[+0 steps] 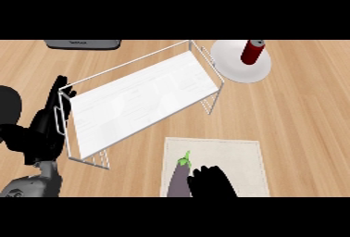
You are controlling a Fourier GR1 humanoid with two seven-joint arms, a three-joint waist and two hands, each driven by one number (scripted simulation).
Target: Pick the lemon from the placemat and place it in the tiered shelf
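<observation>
Down at the lower edge of the view, the right hand sits over the placemat, its dark fingers bunched together and pointing up the mat; whether they are curled round anything underneath I cannot tell. Just beside those fingers, touching or nearly so on their left, lies an eggplant, purple with a green stem pointing toward the shelf. No lemon shows anywhere on the mat; if it is there, the hand covers it.

Over at the left edge, the left hand stands with its fingers straight and raised, close against the end of the tiered shelf, holding nothing.

The shelf itself is a white wire frame with a pale flat tier, lying diagonally across the wooden counter from lower left to upper right. Its visible tier carries nothing. Beyond its far right corner is a white plate, and on the plate stands a dark red drink can with a grey top. A grey object is cut off at the top left.
</observation>
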